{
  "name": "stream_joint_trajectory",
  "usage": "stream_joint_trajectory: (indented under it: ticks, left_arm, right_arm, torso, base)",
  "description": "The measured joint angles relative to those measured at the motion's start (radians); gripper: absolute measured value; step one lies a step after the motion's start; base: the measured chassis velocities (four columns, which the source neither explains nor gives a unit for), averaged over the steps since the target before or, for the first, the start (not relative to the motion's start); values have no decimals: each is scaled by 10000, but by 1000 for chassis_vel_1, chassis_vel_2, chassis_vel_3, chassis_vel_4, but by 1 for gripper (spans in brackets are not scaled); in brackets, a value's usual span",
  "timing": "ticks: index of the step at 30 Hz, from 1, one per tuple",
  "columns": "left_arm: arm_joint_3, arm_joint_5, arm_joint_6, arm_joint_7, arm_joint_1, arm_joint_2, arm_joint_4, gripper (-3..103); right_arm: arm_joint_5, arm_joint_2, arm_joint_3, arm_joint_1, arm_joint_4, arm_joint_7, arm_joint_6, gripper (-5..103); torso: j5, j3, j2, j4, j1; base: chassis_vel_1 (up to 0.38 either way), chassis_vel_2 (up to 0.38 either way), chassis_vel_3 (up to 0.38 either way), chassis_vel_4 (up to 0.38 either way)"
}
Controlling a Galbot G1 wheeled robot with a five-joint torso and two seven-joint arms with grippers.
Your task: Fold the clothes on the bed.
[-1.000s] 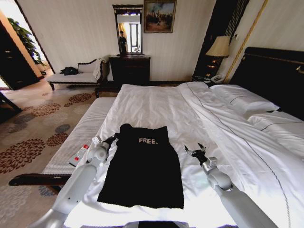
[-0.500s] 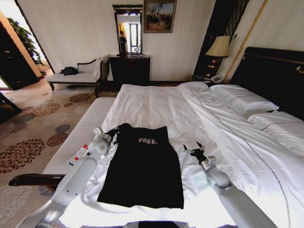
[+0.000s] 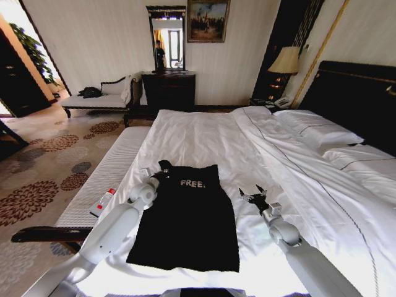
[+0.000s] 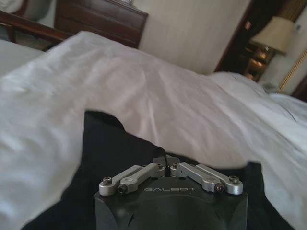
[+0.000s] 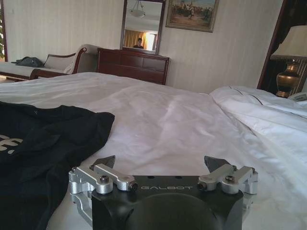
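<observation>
The bed (image 3: 204, 133) is spread with white sheets. The clothes (image 3: 185, 216) are pinched at a corner by the left gripper (image 3: 162, 173). The right gripper (image 3: 252, 195) is held wide just beside them.

The bed (image 3: 204, 133) fills the frame's centre and right, white-sheeted; the black T-shirt (image 3: 185, 219) lies flat at lower centre; white pillows (image 3: 318, 131) rest at upper right.

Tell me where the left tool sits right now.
In the head view, the left tool sits shut on the black T-shirt's upper left corner, on the bed.
</observation>
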Motion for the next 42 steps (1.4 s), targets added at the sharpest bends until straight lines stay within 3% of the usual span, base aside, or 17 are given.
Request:
stream_joint_trajectory:
  ticks: [14,32,38,40,42]
  left_arm:
    - [1334,520,-48,-2,29,-407,548,0]
    - [1458,793,-51,-112,122,-907,1212,-2]
    - [1420,983,46,-173,203,-718,927,24]
    - [1432,985,52,-170,217,-644,799,24]
    - [1429,960,61,-168,258,-482,516,36]
  right_arm:
    - [60,-60,7,100,-24,-3,-14,100]
    - [120,-105,25,170,12,-3,-20,100]
    - [128,-112,14,205,11,-5,-18,100]
    - [137,-110,-8,247,10,-5,-18,100]
    - [187,-110,-30,322,9,-6,-21,100]
  torso:
    - [0,0,-1,0,0]
    - [-2,0,0,0,0]
    - [-1,0,0,0,0]
    - [-1,0,0,0,0]
    - [-1,0,0,1,0]
  base:
    - [0,0,0,0]
    - [0,0,0,0]
    - [0,0,0,0]
    - [0,0,0,0]
    - [0,0,0,0]
